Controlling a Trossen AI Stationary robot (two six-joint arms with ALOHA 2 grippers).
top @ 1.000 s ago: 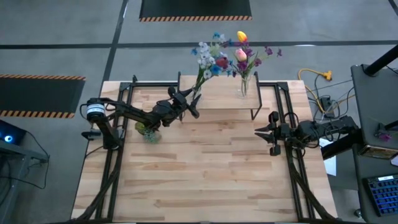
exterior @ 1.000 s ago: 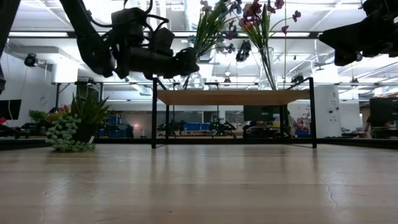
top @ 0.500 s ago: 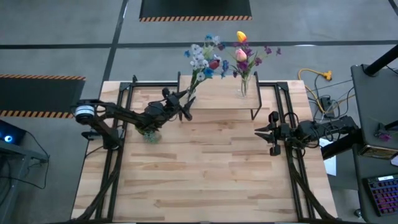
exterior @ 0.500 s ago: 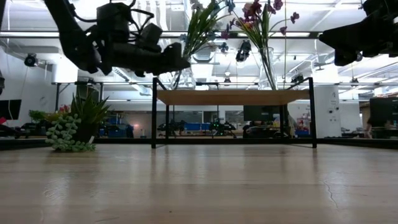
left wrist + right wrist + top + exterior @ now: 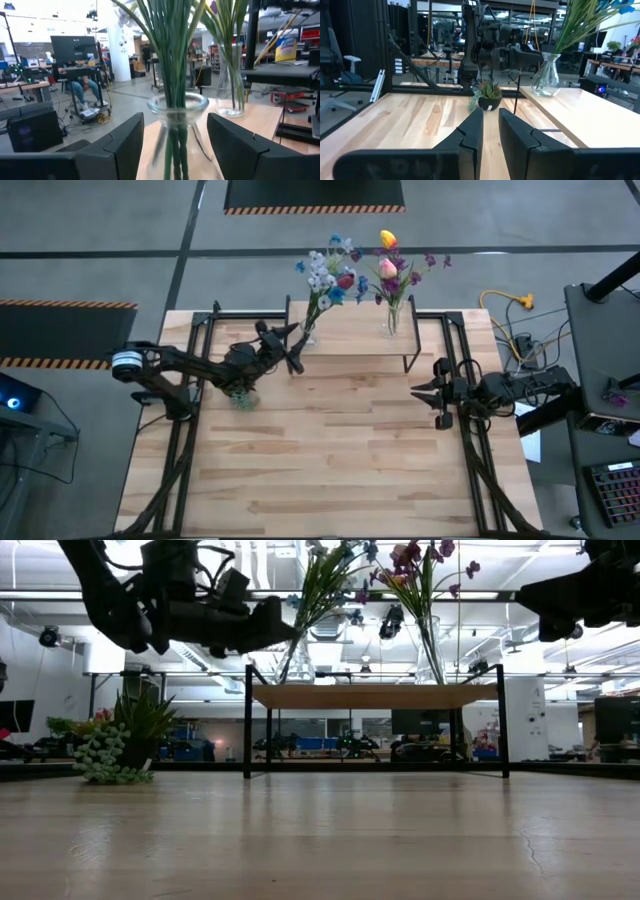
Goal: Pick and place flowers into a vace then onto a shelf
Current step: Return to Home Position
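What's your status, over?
Left tool open beside left vase. Right tool parked at table right edge. Left vase and right vase hold flowers, on shelf. Potted plant under left arm.

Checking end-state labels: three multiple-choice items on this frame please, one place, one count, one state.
1. Where do the vases stand?
A) on the shelf
B) below it
C) beside it

2. How many vases hold flowers?
A) one
B) two
C) three

3. The left gripper has its fingers:
A) open, empty
B) shut on a vase
C) shut on flowers

1 A: both stand on the shelf top.
2 B: two vases show, each with flowers.
3 A: the fingers are apart and grip nothing.
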